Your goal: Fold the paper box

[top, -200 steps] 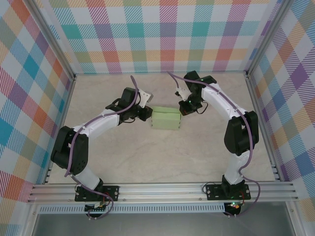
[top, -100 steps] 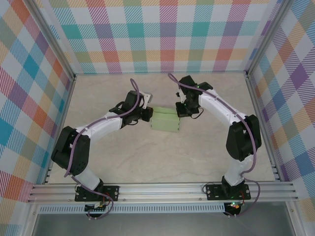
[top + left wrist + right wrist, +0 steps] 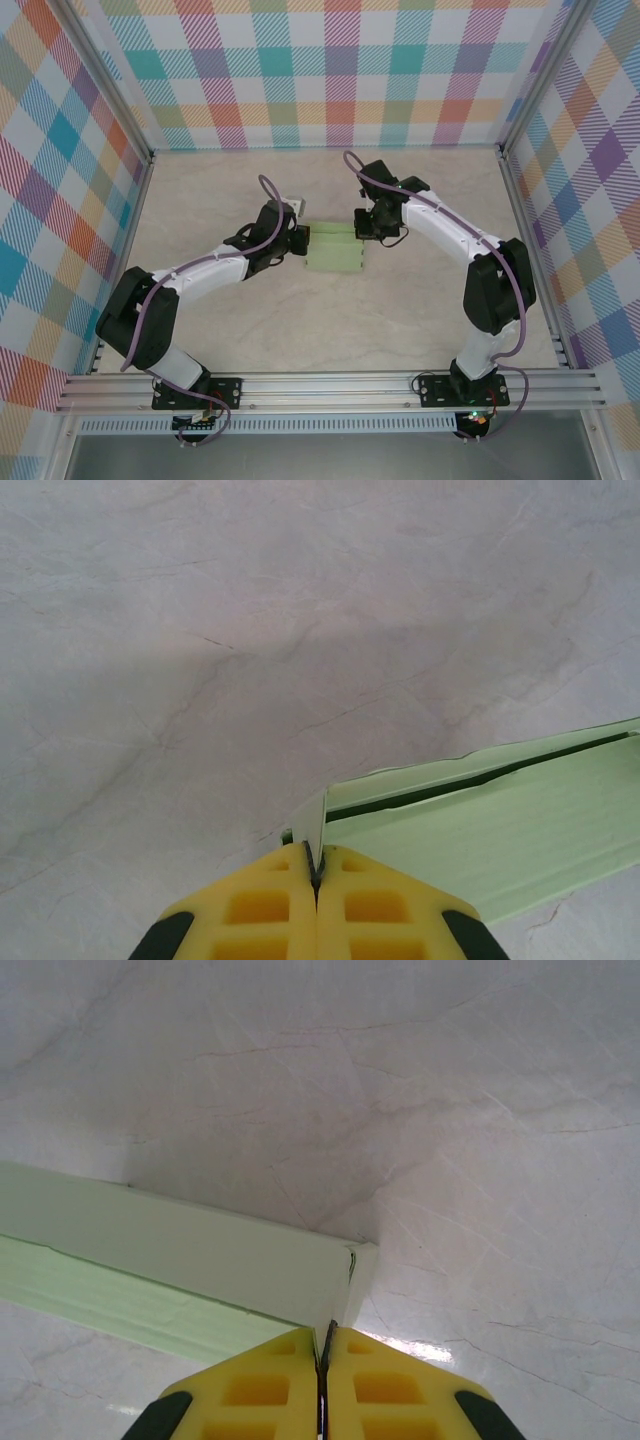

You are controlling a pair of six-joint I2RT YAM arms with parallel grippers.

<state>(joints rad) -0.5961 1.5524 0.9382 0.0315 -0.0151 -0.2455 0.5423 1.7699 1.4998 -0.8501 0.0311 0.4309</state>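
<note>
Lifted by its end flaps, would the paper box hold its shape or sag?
Probably light: the box is thin card. Likely to flex or gape: a seam stands open. The flaps pinched in the jaws may crease.

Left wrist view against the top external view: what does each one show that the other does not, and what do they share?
Left wrist: up close, the left gripper is shut on a thin end flap of the box, and a dark gap runs along the box's edge. Top external: the right gripper at the box's opposite end, and the checked walls. Shared: the pale green box held above the table.
</note>
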